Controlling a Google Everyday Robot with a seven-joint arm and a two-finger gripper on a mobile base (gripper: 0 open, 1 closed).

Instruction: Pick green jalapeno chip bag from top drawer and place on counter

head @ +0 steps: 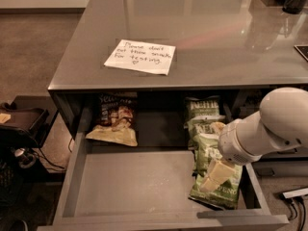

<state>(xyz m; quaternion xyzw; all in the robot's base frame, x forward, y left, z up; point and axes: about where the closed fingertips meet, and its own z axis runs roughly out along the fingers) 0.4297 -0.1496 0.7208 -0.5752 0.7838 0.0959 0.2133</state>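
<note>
We see the top drawer (130, 186) pulled open, a shallow grey metal tray with a flat floor and low walls. Along its right side lie three crinkly olive-green bags in a row; the frontmost, the green jalapeno chip bag (230, 189), lies near the front right corner, with two more green bags (202, 110) behind it. A dark brown-and-tan snack bag (115, 125) sits at the left rear. The cream gripper (215, 176) rests down on the frontmost bag; we cannot tell whether it is grasping. Above, the glossy grey counter (216, 47) carries a handwritten paper note (140, 57).
</note>
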